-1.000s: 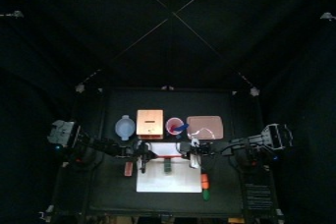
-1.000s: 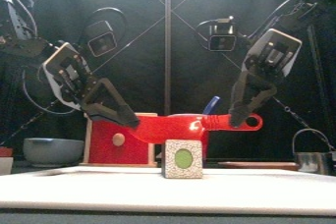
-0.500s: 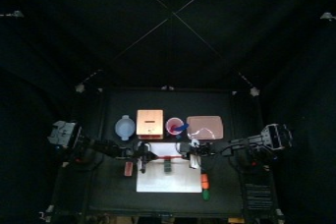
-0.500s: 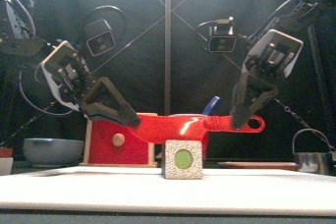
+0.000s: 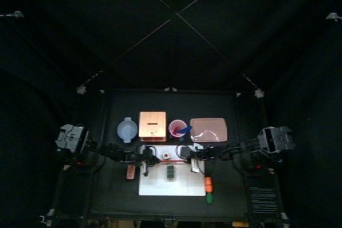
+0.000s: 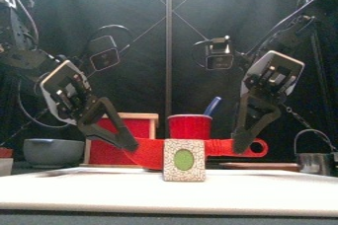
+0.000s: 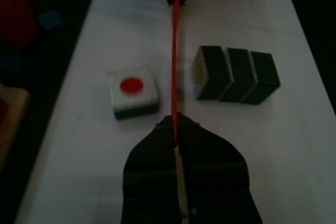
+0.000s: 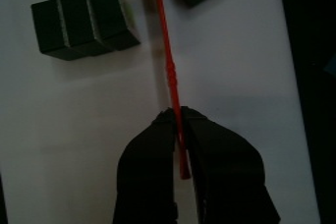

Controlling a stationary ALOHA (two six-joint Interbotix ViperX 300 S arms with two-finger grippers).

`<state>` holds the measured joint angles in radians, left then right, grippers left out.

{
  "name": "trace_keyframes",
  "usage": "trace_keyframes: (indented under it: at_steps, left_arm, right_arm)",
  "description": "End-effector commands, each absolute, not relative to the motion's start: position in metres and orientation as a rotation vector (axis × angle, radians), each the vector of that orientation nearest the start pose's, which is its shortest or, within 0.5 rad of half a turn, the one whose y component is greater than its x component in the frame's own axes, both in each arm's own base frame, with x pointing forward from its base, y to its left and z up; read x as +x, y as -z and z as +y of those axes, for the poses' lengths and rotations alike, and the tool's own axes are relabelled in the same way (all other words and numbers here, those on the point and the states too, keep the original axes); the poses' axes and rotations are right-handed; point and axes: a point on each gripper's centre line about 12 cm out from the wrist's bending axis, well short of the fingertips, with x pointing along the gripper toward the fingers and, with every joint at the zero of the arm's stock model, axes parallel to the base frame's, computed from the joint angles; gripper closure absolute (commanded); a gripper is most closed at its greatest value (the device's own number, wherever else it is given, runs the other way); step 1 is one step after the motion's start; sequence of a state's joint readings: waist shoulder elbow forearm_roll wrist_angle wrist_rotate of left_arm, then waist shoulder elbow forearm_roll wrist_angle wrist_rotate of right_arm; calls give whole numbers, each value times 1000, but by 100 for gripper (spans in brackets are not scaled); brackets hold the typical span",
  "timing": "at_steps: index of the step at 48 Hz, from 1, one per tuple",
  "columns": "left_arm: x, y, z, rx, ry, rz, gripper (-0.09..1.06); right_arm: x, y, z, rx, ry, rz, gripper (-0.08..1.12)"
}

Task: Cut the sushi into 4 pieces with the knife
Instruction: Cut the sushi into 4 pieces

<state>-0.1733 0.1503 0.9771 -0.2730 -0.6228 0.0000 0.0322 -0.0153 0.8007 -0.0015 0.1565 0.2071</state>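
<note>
A red toy knife (image 6: 254, 151) hangs level across the white cutting board (image 5: 166, 185), held at both ends. My left gripper (image 6: 129, 144) is shut on one end and my right gripper (image 6: 244, 146) on the other. The dark green sushi roll stands end-on to the front (image 6: 184, 160). In the left wrist view the knife (image 7: 175, 61) runs down the gap between one separated piece (image 7: 132, 93) and a block of three joined pieces (image 7: 237, 74). The right wrist view shows the same three pieces (image 8: 84, 22) beside the blade (image 8: 165, 51).
Behind the board stand a blue-grey bowl (image 5: 127, 129), a wooden box (image 5: 154, 124), a red cup (image 6: 189, 126) with a blue knife (image 6: 211, 105), and a pink tray (image 5: 210, 129). A metal cutter (image 6: 313, 161) sits at the right. Small toy foods (image 5: 210, 186) lie beside the board.
Both grippers have come down together with the red knife, from above the sushi to level with its upper part, between the back piece and the rest.
</note>
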Motion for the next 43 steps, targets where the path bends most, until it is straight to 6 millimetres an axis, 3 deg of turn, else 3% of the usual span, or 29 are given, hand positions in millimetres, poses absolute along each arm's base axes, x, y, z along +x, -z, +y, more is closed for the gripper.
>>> trace_keyframes:
  at_steps: [1, 12, 21, 32, 43]
  left_arm:
    - [336, -82, -40, -139, -51, 519, 77]
    - [338, -65, -36, -138, -77, 562, 77]
    - [341, -64, -23, -144, -112, 560, 77]
    - [342, -75, -4, -151, -149, 529, 77]
    - [344, -104, -6, -128, -103, 470, 77]
  right_arm:
    - [342, -121, 9, 185, 74, 935, 92]
    - [342, -114, 7, 186, 83, 955, 92]
    - [343, -122, 5, 178, 81, 935, 93]
    - [343, -140, -6, 181, 103, 891, 92]
    - [342, -165, -4, 176, 93, 848, 92]
